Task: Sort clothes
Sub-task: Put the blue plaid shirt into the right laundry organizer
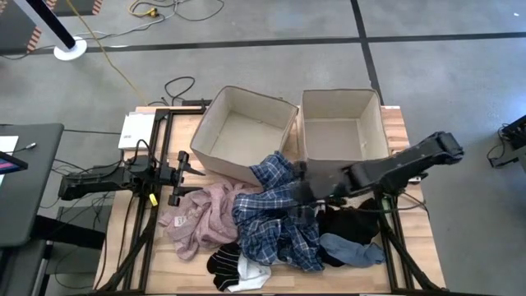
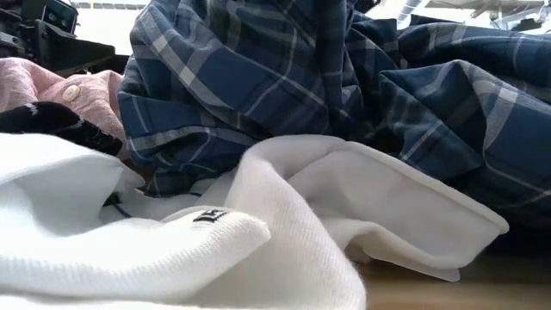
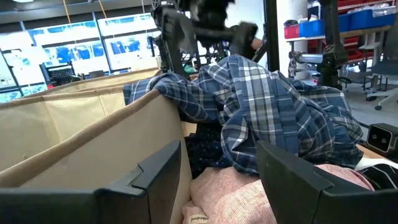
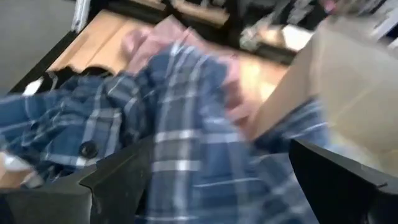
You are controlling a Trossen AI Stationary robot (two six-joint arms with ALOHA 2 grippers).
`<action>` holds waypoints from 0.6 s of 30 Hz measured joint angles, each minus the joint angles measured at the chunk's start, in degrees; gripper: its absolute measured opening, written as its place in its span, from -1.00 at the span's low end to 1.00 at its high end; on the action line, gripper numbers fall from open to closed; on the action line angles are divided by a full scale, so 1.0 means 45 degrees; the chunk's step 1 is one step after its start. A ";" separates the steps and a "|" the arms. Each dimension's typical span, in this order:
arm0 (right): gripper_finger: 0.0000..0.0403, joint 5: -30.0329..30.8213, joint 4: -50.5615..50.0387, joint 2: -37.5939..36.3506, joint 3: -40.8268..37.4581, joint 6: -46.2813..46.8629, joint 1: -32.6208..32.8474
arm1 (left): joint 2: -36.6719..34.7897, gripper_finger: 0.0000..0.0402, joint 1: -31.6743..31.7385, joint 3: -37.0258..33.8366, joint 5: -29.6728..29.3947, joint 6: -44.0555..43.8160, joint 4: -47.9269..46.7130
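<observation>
On the desk (image 1: 115, 226), a clothes pile is seen just in front of the two beige bins (image 1: 246, 131), which serve as the landmark. Blue-white plaid shirt (image 1: 275, 214) is heaped at the pile's middle, one part draped over the front rim of the left bin, touching it. Pink top (image 1: 201, 218) is spread to the left of the plaid shirt, touching it, in front of the left bin's corner. Black pieces (image 1: 353, 224) and a light blue piece (image 1: 353, 249) are placed in front of the right bin, on the plaid shirt's right. Striped socks (image 1: 226, 263) and a white piece (image 1: 255, 275) are found farthest from the bins, at the desk's front edge.

Right end effector (image 1: 300, 195) is positioned over the plaid shirt, just in front of the gap between the bins; fingers are spread wide, released, with plaid cloth seen between them but not gripped. Left end effector (image 1: 187, 167) is parked beside the left bin's left wall, fingers parted, nothing held.
</observation>
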 joint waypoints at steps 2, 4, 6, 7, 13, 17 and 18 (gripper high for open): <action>0.98 -0.0541 -0.0017 0.0573 0.0012 0.0396 -0.0207 | 0.0000 0.01 0.0002 0.0004 -0.0002 0.0001 0.0000; 0.98 -0.0945 -0.0070 0.1222 0.0012 0.0859 -0.0411 | 0.0000 0.01 0.0005 -0.0001 -0.0005 -0.0002 0.0005; 0.98 -0.1169 -0.0105 0.1872 0.0011 0.1204 -0.0547 | 0.0000 0.01 0.0005 0.0003 -0.0005 0.0001 0.0000; 0.98 -0.1343 -0.0073 0.2208 0.0012 0.1301 -0.0624 | 0.0000 0.01 0.0000 0.0002 -0.0001 0.0001 0.0000; 0.97 -0.2455 0.0427 0.4133 0.0027 0.1663 -0.0883 | 0.0000 0.01 0.0000 -0.0001 -0.0004 0.0001 0.0004; 0.90 -0.2622 0.0923 0.5109 0.0037 0.1896 -0.0958 | 0.0000 0.01 0.0000 -0.0001 0.0000 0.0001 0.0005; 0.86 -0.2640 0.1028 0.5290 0.0038 0.2006 -0.0958 | 0.0000 0.01 0.0000 0.0002 -0.0004 0.0001 0.0000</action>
